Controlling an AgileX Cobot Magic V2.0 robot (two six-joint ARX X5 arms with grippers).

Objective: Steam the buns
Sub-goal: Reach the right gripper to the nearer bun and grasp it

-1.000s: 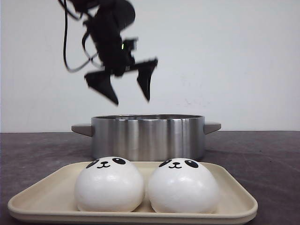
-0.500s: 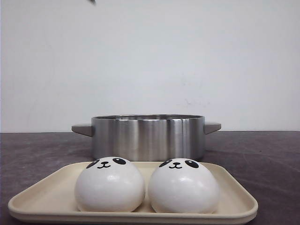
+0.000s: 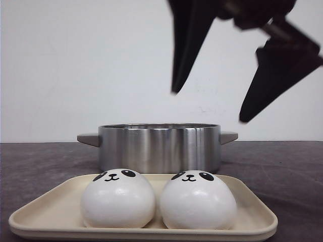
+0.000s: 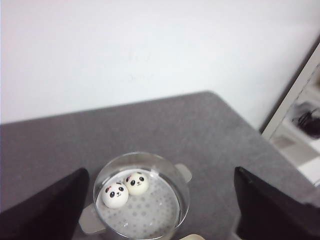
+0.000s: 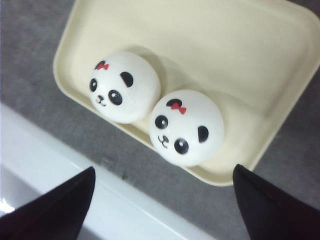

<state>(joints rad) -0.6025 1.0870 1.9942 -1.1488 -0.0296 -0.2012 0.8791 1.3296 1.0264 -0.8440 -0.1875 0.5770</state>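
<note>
Two white panda-face buns (image 3: 117, 199) (image 3: 198, 200) sit side by side on a cream tray (image 3: 252, 217) at the front. In the right wrist view both buns (image 5: 125, 86) (image 5: 186, 127) show red bows. My right gripper (image 3: 208, 106) is open and empty, high above the tray (image 5: 225, 50), with its fingertips well apart (image 5: 162, 169). Two more buns (image 4: 115, 195) (image 4: 136, 182) lie inside the steel pot (image 3: 159, 146) on a perforated insert. My left gripper (image 4: 160, 170) is open and empty, far above the pot (image 4: 185, 192); it is out of the front view.
The pot has two side handles (image 3: 88, 138) and stands just behind the tray on the dark grey table (image 3: 282, 166). A white wall is behind. A pale strip (image 5: 60, 165) runs along the table's near edge beside the tray.
The left gripper, open above the pot a second ago, has risen out of the front view. The right gripper has come into the front view, open, above the tray.
</note>
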